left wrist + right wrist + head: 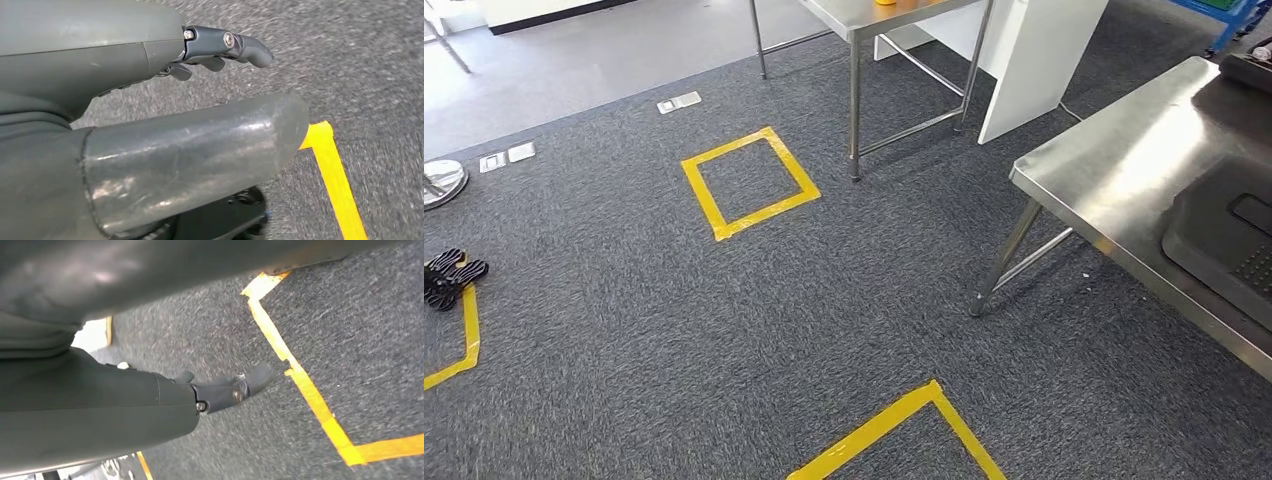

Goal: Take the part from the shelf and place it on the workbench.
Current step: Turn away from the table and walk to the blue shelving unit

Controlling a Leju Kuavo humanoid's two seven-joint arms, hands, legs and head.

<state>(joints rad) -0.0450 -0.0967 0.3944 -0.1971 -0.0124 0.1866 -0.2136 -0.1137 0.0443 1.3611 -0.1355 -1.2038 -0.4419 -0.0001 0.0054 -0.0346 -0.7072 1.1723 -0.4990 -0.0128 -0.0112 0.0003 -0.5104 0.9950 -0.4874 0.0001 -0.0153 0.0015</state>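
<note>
Left hand (165,100) and right hand (150,405) hanging over speckled grey carpet (674,330), fingers apart, holding nothing. Glossy yellow tape corner (904,425) lying nearest, a taped square outline (749,182) beyond it. Brushed-steel workbench (1124,170) standing right of the square, ribbed black mat (1224,240) lying on it. Part: can't tell where.

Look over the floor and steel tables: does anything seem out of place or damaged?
One thing: a small black object lies loose on the carpet beside a yellow tape line. What it is cannot be told.
</note>
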